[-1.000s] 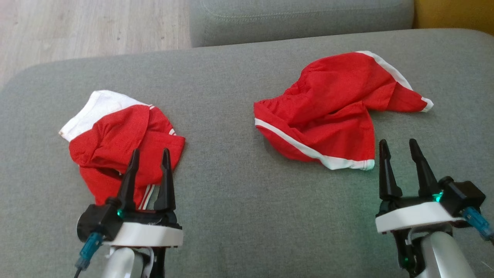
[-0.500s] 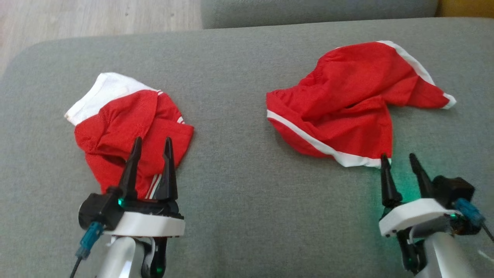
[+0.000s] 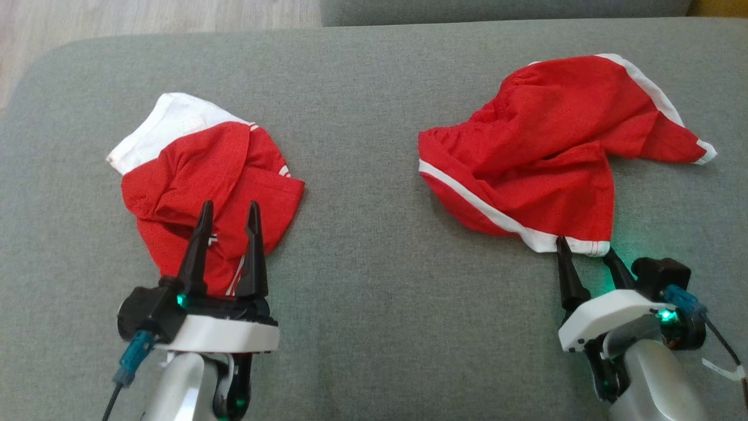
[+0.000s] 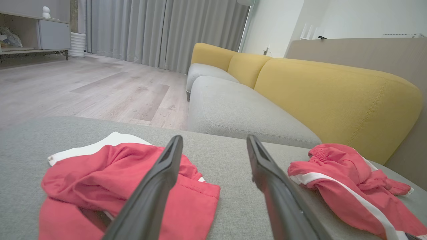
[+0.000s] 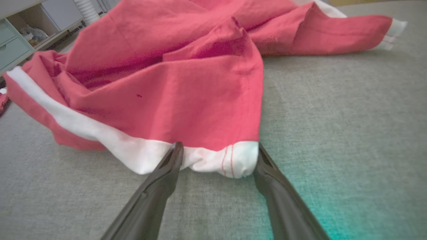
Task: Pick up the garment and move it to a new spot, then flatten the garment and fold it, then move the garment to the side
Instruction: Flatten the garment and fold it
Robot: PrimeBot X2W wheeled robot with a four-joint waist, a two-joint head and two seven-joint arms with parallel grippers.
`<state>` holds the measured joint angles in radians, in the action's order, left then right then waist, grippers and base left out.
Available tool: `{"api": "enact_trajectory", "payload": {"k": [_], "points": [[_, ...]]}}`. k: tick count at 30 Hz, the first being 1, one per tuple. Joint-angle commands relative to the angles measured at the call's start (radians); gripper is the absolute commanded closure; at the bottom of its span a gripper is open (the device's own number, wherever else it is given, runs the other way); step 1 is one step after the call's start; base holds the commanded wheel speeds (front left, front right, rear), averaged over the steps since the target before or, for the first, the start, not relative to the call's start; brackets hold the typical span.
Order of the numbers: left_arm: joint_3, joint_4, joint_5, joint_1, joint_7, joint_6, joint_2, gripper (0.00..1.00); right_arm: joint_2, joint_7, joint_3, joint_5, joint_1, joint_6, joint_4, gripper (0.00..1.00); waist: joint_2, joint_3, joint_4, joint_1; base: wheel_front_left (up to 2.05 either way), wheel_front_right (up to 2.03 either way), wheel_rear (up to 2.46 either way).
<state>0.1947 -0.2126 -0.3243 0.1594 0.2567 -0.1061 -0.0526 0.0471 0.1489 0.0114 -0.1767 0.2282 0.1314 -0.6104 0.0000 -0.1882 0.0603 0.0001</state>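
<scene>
- I'm working the red shorts, lying crumpled at my 1 o'clock on the grey cushion; a second red garment is sitting at 11 o'clock.
- The right jaws are standing wide open and empty, straddling the white hem corner at the shorts' 5 o'clock edge, possibly brushing it.
- The left jaws are hovering wide open over the second red garment, gripping nothing.
- I'm planning to push slightly deeper before closing, so I'm pinching fabric, not just trim.
</scene>
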Motion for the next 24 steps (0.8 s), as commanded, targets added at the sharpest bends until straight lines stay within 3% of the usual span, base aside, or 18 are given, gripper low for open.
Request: {"api": "enact_trajectory", "payload": {"k": [1, 3, 4, 13, 24], "points": [[-0.033, 0.033, 0.006, 0.04, 0.005, -0.007, -0.006, 0.0, 0.003, 0.001, -0.029, -0.01, 0.038, -0.001, 0.003, 0.0, 0.0, -0.003, 0.001, -0.0001, 0.0, 0.0, 0.0], [-0.032, 0.033, 0.01, 0.042, 0.005, -0.007, -0.007, 0.0, 0.003, -0.001, -0.033, -0.009, 0.044, -0.001, -0.01, 0.0, 0.0, -0.005, 0.001, -0.0001, 0.0, 0.0, 0.0], [-0.028, 0.031, 0.016, 0.047, 0.005, -0.008, -0.008, 0.0, 0.003, 0.007, -0.038, -0.007, 0.054, -0.001, -0.029, 1.0, 0.0, -0.006, 0.001, -0.0001, 0.0, 0.0, 0.0], [-0.038, 0.03, 0.019, 0.043, 0.005, -0.006, -0.007, 0.0, 0.003, 0.028, 0.074, 0.085, 0.062, -0.001, -0.032, 1.0, 0.0, 0.02, -0.033, -0.0001, 0.0, 0.0, 0.0], [-0.025, 0.037, 0.02, 0.044, 0.005, -0.008, -0.004, 0.0, 0.003, -0.081, 0.305, 0.208, -0.007, -0.001, 0.105, 1.0, 0.0, 0.036, -0.077, -0.0001, 0.0, 0.0, 0.0]]}}
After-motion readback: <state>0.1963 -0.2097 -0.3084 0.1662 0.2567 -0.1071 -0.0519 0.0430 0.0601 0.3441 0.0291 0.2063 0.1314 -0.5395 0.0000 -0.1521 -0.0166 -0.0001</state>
